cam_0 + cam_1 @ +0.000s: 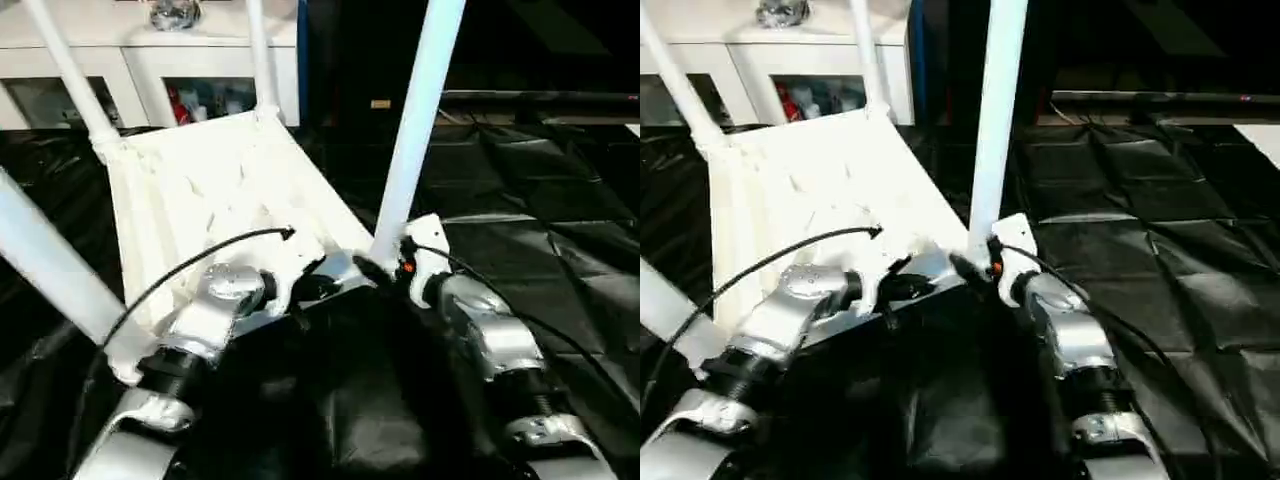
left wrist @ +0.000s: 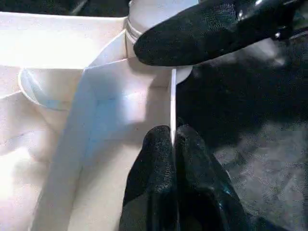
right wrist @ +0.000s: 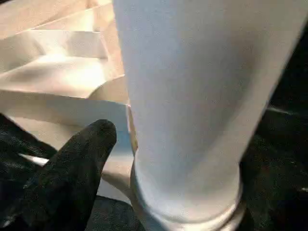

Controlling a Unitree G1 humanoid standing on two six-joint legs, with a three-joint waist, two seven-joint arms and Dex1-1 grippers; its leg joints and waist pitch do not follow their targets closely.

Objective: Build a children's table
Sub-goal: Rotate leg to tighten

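Nearest the robot, the left tool (image 2: 172, 144) is pinched tight on the thin near rim of the upturned tabletop (image 1: 215, 185), a black finger on each side of the wall. Just beside it, the right tool (image 1: 385, 272) sits at the base of the near right leg (image 1: 418, 120); one finger (image 3: 72, 166) lies alongside the leg, and I cannot tell how wide the tool stands. The tabletop lies on black sheeting (image 1: 560, 200), ribs up, legs rising from its corner sockets. Beyond stands a white cabinet (image 1: 150, 60).
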